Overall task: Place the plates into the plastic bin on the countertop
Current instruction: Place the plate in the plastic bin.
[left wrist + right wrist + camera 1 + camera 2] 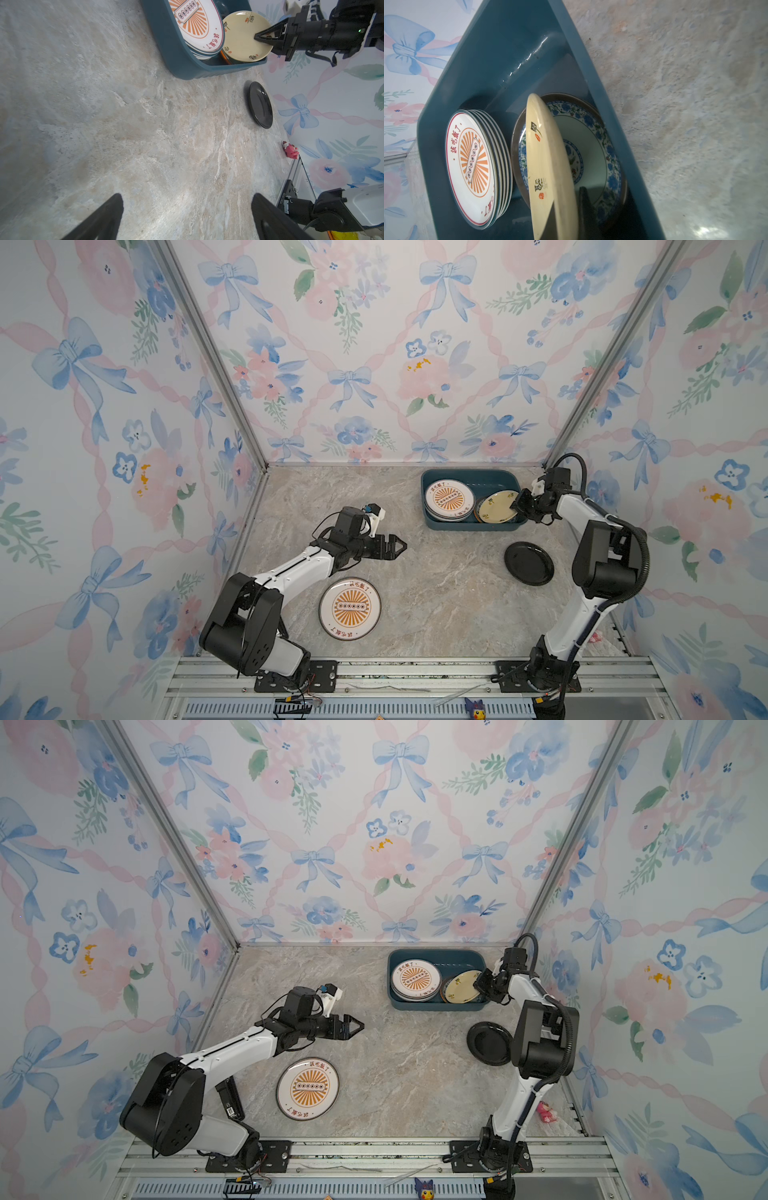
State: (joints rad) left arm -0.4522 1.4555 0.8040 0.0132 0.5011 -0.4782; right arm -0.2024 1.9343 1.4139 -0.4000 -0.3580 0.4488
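The dark teal plastic bin (469, 526) (436, 1006) stands at the back right of the countertop (436, 593). Inside it is a stack of sunburst plates (449, 498) (471, 166) beside a blue floral plate (591, 141). My right gripper (519, 506) (568, 197) is shut on the rim of a pale yellow plate (496, 506) (241, 35) (548, 155), which tilts above the floral plate. A black plate (528, 563) (260, 105) lies in front of the bin. A sunburst plate (350, 608) (307, 1088) lies near the front. My left gripper (401, 546) (188, 196) hangs open and empty over the middle.
A small pink toy (544, 1112) (291, 150) lies by the right wall behind the right arm's base. Aluminium rails (415, 672) run along the front edge, with a small figure (473, 707) on them. Floral walls close in the left, back and right sides.
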